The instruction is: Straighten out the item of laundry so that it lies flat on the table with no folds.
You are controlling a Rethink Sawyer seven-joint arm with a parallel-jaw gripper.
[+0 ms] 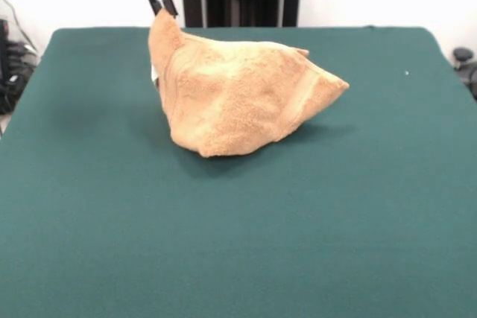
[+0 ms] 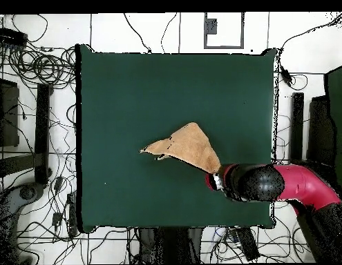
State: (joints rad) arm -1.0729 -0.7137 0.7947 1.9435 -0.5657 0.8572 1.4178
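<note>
Front view: towel (image 1: 238, 98) corner in jaws

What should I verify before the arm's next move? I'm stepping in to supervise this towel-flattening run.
1. Gripper holds a towel corner: ok, the corner is lifted up to the fingers.
2. Towel flat: not ok, it hangs tented with folds.
3. Lower edge resting on the table: ok.
4. Room to spread: ok, green cloth shows on every side of the towel.
5. Grip firmness: cannot tell, the towel hides the fingertips.
</note>
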